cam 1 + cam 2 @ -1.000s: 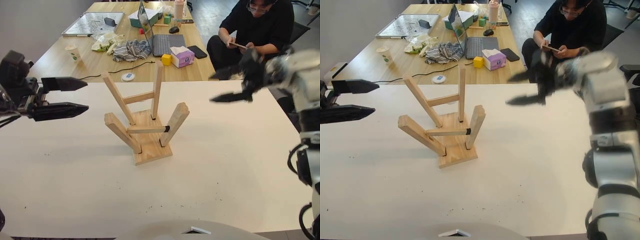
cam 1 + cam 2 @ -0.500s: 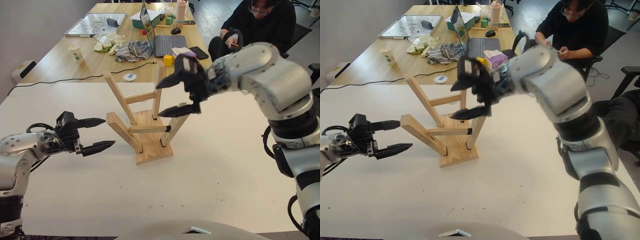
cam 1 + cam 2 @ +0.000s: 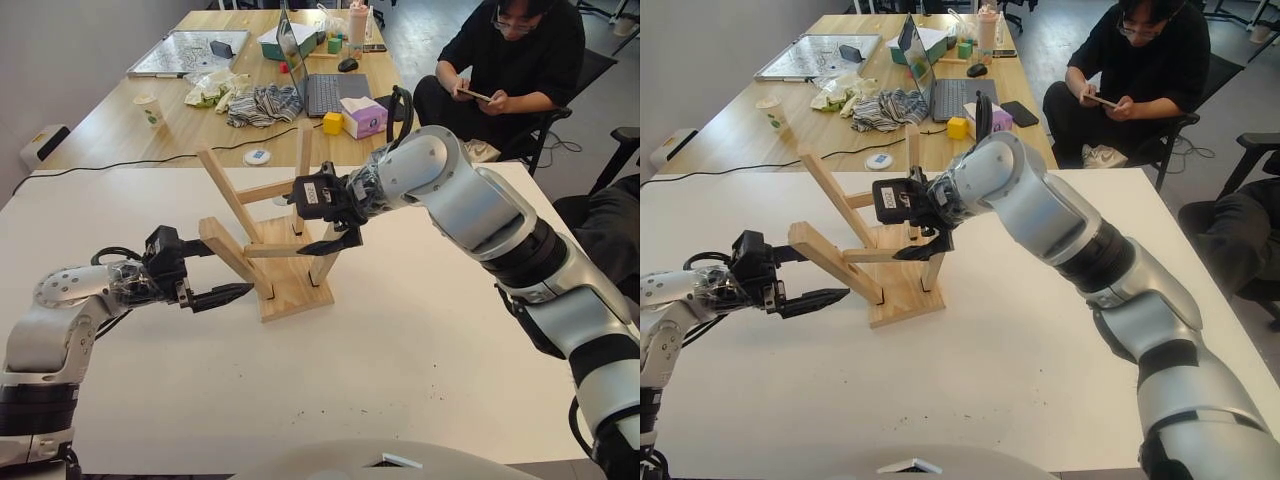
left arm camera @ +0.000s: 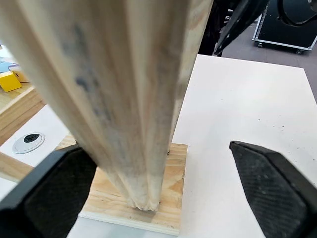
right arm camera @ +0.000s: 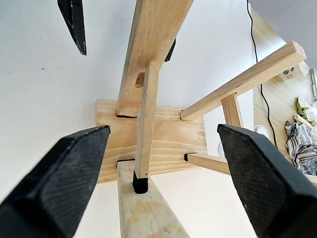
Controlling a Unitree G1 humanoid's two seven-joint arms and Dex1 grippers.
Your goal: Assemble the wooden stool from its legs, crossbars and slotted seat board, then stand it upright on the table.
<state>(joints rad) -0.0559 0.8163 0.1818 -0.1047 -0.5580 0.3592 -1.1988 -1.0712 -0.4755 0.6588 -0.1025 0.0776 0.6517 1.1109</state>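
Head cam: the pale wooden stool (image 3: 268, 240) sits upside down on the white table (image 3: 430, 340), its oblong slotted seat board (image 3: 292, 296) flat and its legs up. The left gripper (image 3: 225, 268) is spread wide around the near-left leg, and the right gripper (image 3: 300, 222) gapes over the right-hand one.

Left wrist cam: that chunky leg (image 4: 124, 89) runs between the open fingers, not pinched.

Right wrist cam: pads wide apart either side of the thin crossbar (image 5: 144, 129).

It looks light and stiff, but the slotted joints might pull apart. I'd grab two legs low, near the board, to flip it.
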